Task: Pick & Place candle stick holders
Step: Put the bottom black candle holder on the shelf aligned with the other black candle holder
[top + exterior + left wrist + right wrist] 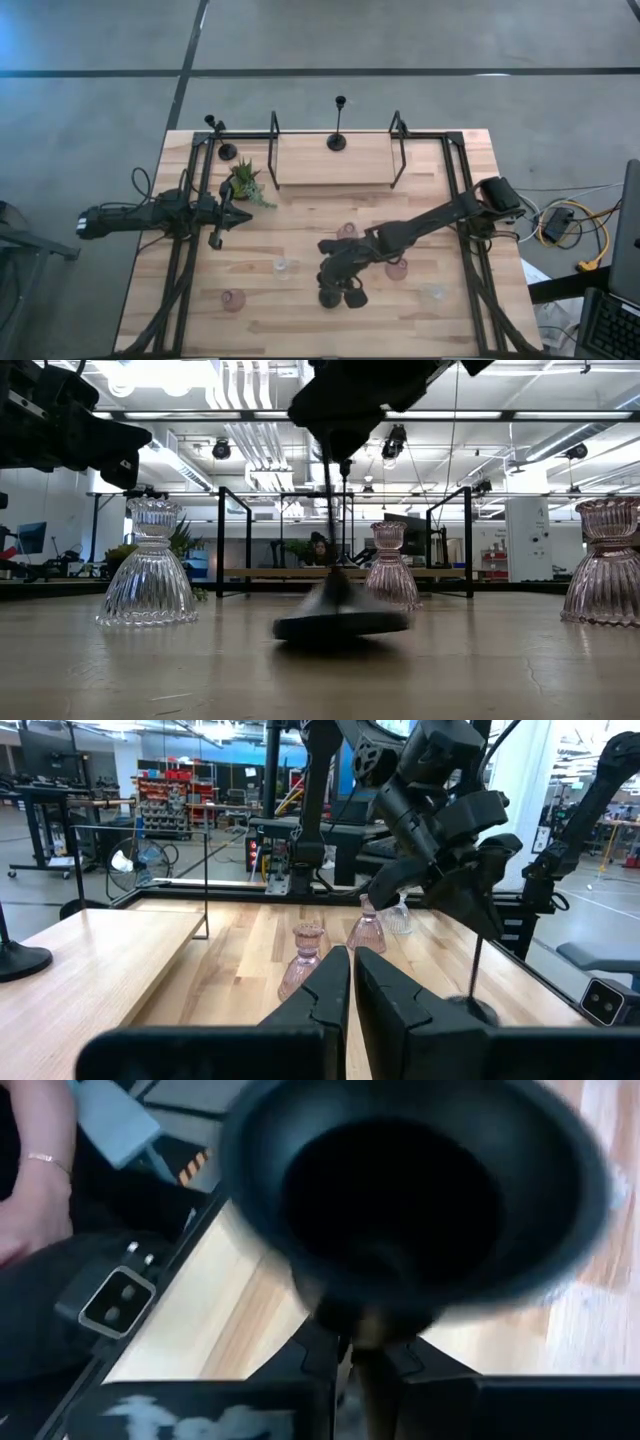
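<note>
My right gripper [335,282] is shut on a slim black stemmed holder [338,615] near the table's front middle. Its round base [340,625] is at table level; I cannot tell whether it rests there. A second black holder [338,140] stands on the raised shelf at the far side. A third [227,151] stands at the far left. Three pink glass holders [347,231] [397,268] [233,299] and two clear ones [284,266] [433,293] stand on the table. My left gripper [240,215] is shut and empty at the left, beside the plant. My right gripper pinches the black holder's thin stem [372,1370] between its two fingers, high up near the stem's top [335,472]. The fingers come from above, slanting down across the stem. The holder hangs about upright below them, its base [410,1190] lowest.
A small spiky green plant [246,183] stands by my left gripper. A low wooden shelf with black metal uprights [335,165] runs along the far side. A black frame [462,200] borders the table. A person's hand [35,1175] shows beyond the table's edge.
</note>
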`<state>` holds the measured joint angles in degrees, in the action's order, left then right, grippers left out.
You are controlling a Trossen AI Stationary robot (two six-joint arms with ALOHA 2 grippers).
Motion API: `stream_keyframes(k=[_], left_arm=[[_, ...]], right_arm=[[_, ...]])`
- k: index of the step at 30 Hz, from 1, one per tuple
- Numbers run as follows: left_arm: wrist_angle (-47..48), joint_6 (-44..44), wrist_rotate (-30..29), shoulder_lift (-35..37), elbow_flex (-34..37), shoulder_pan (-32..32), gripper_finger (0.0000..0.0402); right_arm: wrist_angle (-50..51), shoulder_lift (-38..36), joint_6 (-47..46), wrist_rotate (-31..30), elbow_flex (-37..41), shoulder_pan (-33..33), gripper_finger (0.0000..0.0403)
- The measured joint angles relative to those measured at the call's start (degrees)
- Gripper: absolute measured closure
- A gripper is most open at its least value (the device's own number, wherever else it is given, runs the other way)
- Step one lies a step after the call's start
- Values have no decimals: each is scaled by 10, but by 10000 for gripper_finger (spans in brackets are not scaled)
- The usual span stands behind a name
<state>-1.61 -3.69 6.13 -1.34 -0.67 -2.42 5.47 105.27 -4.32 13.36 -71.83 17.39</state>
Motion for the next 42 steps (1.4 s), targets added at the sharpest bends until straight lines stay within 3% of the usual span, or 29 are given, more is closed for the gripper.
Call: stream_keyframes(k=[10, 18, 32, 42], left_arm=[[0, 0, 0, 0, 0, 0, 378], [0, 0, 0, -7, 0, 0, 378], [0, 0, 0, -11, 0, 0, 378], [0, 0, 0, -11, 0, 0, 378]], right_arm=[[50, -36, 19, 21, -35, 3, 392], [87, -104, 41, 8, -38, 2, 393], [216, -260, 75, -137, -38, 1, 393], [279, -332, 74, -236, -38, -25, 392]])
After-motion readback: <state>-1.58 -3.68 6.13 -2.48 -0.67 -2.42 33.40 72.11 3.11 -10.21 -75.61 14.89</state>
